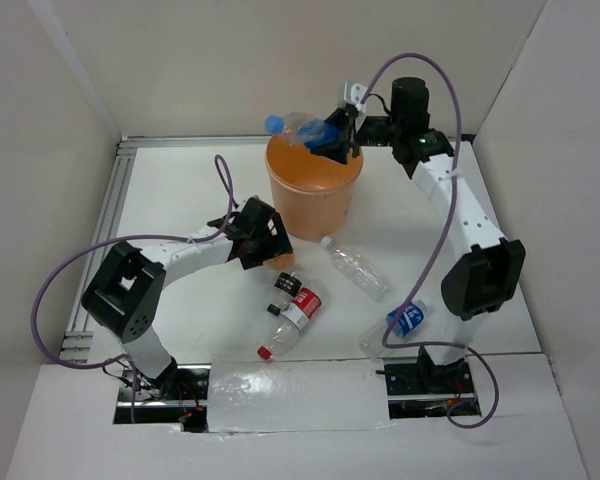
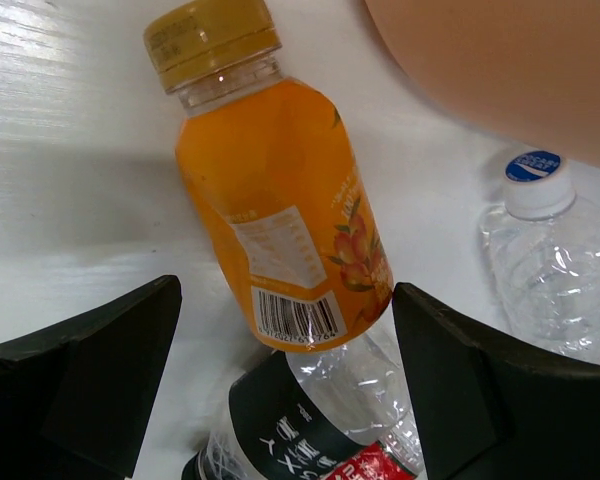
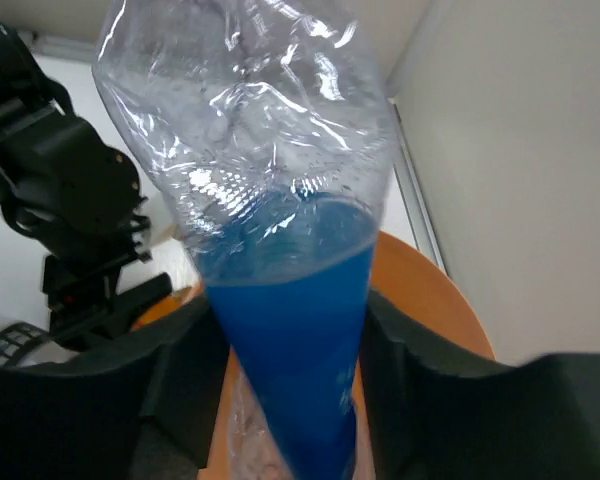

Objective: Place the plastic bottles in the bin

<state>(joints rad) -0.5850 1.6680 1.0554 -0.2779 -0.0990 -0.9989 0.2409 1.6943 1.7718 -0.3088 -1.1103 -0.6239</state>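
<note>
We've got bright, even light here; glare streaks the white counter (image 2: pixel 40 50) ahead-left of the left hand (image 2: pixel 285 390), with a soft grey shadow nearer. In the right hand (image 3: pixel 290 370), the clear bottle (image 3: pixel 250 150) glints, slightly blurred.

We've got the bin (image 1: pixel 315 205) upright mid-table: round, translucent orange, open at the top. Over its far rim hangs the blue-capped bottle (image 1: pixel 302 128), clear, crumpled, blue-labelled, roughly level in the air. On the table we make out 5 more, all on their sides. The orange bottle (image 2: pixel 275 210), yellow-capped, is just beside the bin, with the dark-labelled bottle (image 1: pixel 286 284) against its base. Next come the red-labelled bottle (image 1: pixel 298 312), the white-capped clear bottle (image 1: pixel 355 267), and the blue-labelled bottle (image 1: pixel 405 322) near right.
</note>
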